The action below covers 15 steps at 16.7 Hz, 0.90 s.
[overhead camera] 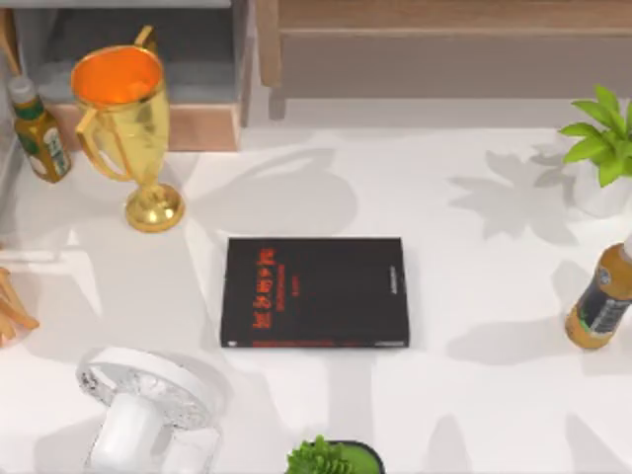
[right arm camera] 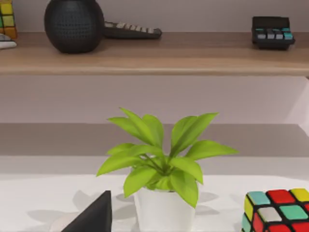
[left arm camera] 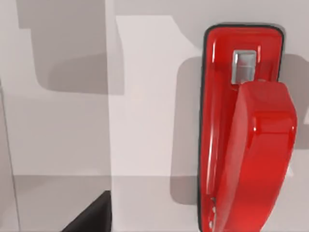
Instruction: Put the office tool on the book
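The book [overhead camera: 316,292] lies flat in the middle of the table, black with red lettering and a thin red stripe along its near edge. Nothing rests on it. In the left wrist view the office tool [left arm camera: 244,130], a glossy red stapler with a pale metal spot near one end, lies on a pale surface directly under the camera. A dark part of my left gripper [left arm camera: 91,216] pokes in beside it, apart from it. A dark part of my right gripper [right arm camera: 94,215] shows in the right wrist view, in front of a potted plant [right arm camera: 164,164].
A gold trophy [overhead camera: 123,118] and a bottle [overhead camera: 38,128] stand at the back left. A white fan [overhead camera: 148,405] sits at the front left, with a small green plant [overhead camera: 331,457] at the front edge. A second bottle [overhead camera: 600,301] is at the right. A colour cube [right arm camera: 275,210] sits beside the plant.
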Tool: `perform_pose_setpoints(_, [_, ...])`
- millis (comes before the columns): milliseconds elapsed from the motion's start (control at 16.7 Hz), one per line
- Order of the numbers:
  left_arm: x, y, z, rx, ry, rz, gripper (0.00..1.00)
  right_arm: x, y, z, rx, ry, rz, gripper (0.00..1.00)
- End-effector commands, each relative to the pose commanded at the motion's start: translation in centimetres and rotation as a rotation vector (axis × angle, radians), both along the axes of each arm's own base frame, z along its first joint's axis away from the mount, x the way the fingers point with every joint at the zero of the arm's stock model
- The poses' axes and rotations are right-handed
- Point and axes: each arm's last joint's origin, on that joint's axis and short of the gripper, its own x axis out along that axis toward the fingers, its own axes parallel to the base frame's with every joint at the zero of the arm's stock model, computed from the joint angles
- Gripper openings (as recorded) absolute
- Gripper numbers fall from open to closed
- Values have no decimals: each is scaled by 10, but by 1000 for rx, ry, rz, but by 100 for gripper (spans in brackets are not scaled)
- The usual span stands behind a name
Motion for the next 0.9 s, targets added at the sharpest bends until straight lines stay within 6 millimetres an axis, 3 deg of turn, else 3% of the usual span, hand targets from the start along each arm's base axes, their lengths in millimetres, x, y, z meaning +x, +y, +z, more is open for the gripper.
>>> perform_pose_setpoints(540, [1,-6,-22,6,17,32,100,0,0,0,0,0,0,100])
perform_pose_setpoints(900, [-4,-10,-24,15,-6,46,100,0,0,0,0,0,0,100])
